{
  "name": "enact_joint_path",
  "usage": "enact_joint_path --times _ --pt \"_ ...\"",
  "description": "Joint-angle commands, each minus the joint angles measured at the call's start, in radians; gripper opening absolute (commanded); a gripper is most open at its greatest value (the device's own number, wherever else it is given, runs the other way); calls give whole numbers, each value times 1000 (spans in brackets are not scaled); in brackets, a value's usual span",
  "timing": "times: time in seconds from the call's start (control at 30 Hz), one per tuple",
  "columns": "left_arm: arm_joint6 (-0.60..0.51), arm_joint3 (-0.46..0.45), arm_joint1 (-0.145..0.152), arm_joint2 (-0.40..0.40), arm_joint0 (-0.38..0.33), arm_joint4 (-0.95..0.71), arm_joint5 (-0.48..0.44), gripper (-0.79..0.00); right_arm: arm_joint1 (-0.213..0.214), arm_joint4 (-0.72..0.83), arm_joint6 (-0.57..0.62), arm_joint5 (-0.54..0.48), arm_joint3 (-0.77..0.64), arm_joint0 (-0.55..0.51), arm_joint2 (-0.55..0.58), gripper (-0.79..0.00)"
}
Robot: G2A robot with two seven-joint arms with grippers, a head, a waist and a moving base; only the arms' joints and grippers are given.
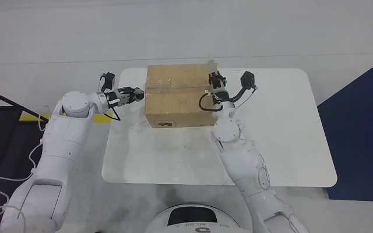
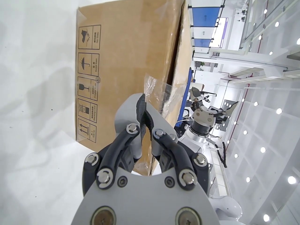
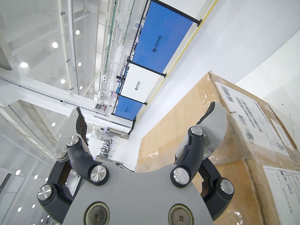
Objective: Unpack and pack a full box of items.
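At the counter's far middle: cardboard box, closed.
The left gripper has its jaws clamped on loose clear tape at the box's side, likely to peel the seam. The right gripper, jaws apart, sits at the box's right top edge, probably to steady it.

A closed cardboard box sits on the white table.

Box blocks far mid-table, left hand gripping its tape, free tabletop nearside, rightward
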Motion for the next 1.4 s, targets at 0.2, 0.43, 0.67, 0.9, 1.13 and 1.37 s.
enact_joint_path --times 0.2,0.43,0.67,0.9,1.13,1.37 --pt "0 0 0 0 0 0 0 -785 -9 52 67 70 43 36 -21 0" --pt "0 0 0 0 0 0 0 -785 -12 84 132 113 35 46 -37 0" --pt "0 0 0 0 0 0 0 -785 -19 143 186 117 57 65 -52 0" --pt "0 0 0 0 0 0 0 -785 -31 179 222 123 119 120 -89 0" --pt "0 0 0 0 0 0 0 -785 -48 228 268 89 209 195 -137 0" --pt "0 0 0 0 0 0 0 -785 -51 215 250 82 224 213 -142 0"
